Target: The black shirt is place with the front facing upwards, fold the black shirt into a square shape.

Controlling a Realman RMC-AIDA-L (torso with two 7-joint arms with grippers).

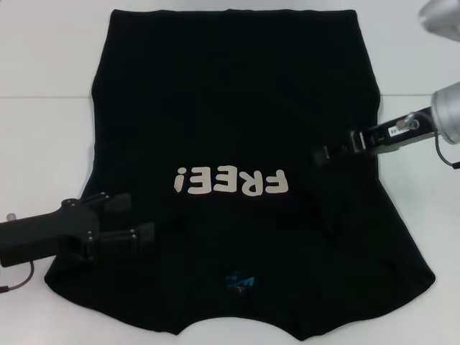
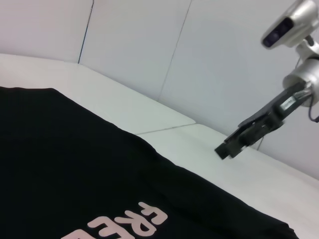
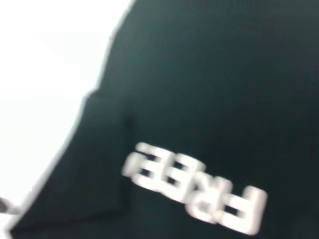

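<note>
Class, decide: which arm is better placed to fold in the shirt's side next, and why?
Probably the left: the left gripper hangs wide open over the black shirt near its sleeve edge, while the right gripper is only partly open.

It looks like a bare robotics test lab: a plain white table (image 1: 43, 129) set against blank white wall panels (image 2: 149, 45), with nothing homely about, only two machine arms and a camera head (image 2: 291, 22).
</note>
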